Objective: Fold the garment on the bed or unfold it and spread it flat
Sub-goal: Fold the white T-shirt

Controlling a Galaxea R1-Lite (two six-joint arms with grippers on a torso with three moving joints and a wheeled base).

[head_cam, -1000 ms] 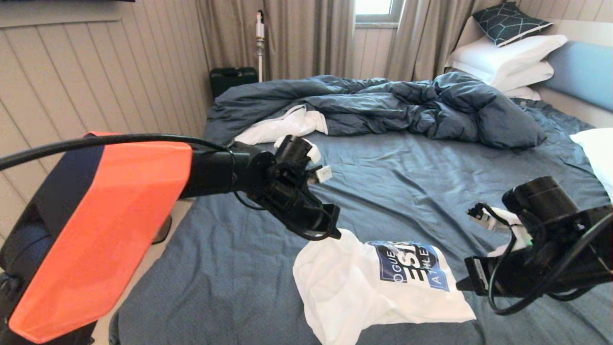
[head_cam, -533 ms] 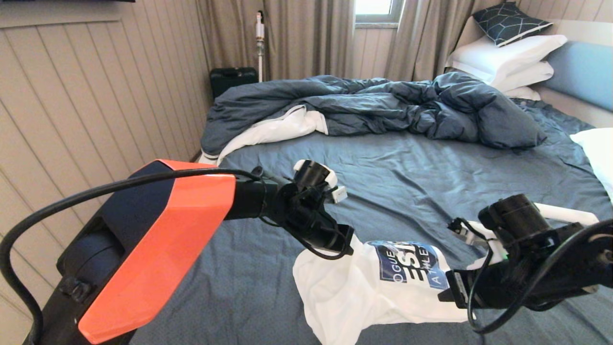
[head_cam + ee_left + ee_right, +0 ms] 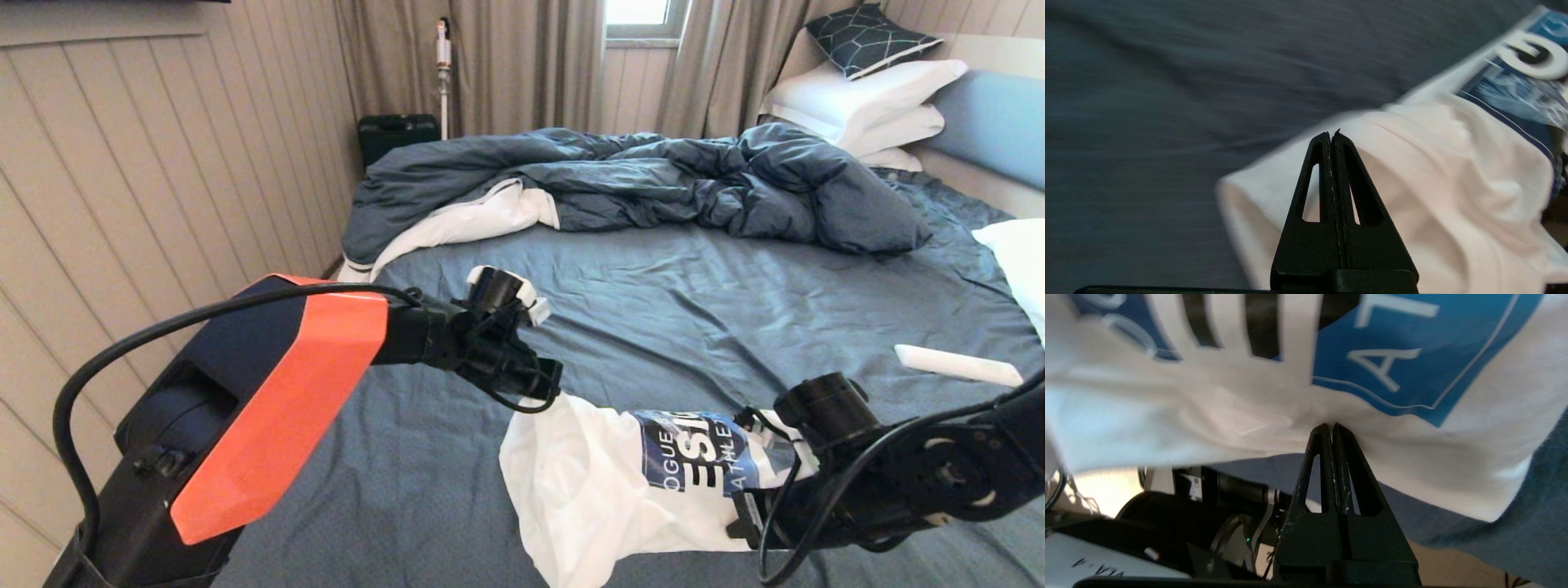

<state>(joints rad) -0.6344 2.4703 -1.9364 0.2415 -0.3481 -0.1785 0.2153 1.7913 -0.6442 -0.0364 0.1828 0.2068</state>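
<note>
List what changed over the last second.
The right gripper sank toward the near bed edge, uncovering a white bar on the sheet. The left gripper dipped, then pulled back left. Both stayed shut over the shirt. The duvet and pillows stayed put.

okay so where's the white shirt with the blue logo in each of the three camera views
Head view: the shirt lies low, right of centre, between the left claw and right claw.
Left wrist view: shirt fills the lower right, behind the shut claw.
Right wrist view: shirt spans the upper picture, its edge behind the shut claw.
Shared landmark: the blue logo.
</note>
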